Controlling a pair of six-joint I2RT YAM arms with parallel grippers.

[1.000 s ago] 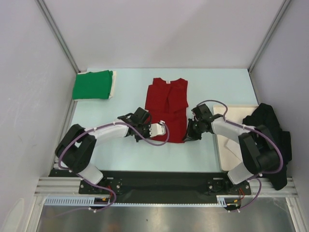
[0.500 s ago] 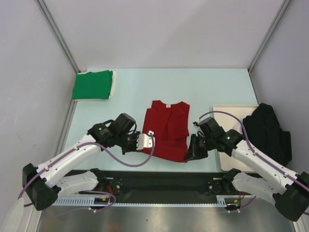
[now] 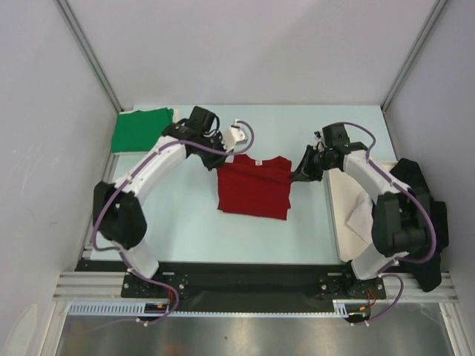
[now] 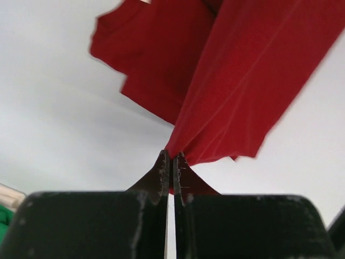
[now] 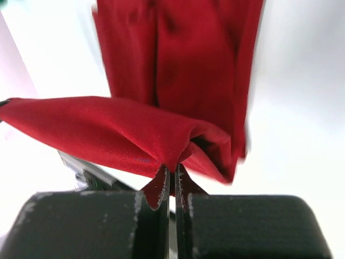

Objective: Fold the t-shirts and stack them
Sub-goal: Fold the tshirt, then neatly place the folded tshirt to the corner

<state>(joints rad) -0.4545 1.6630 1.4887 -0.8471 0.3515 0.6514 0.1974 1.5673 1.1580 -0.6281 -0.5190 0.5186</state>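
Note:
The red t-shirt lies doubled over in the middle of the table, its white neck label at the far edge. My left gripper is shut on one corner of the red cloth at the shirt's far left. At the shirt's far right, the right gripper is shut on another bunched corner. In both wrist views the cloth is pinched right at the fingertips. The green t-shirt lies folded at the far left corner.
A black garment is heaped at the right, partly over a flat cream board. White walls close in the table on the left, back and right.
Both grippers first dragged the red shirt towards the near edge, then carried its near hem away to the far side, so the shirt now looks shorter and doubled. Both stayed shut.

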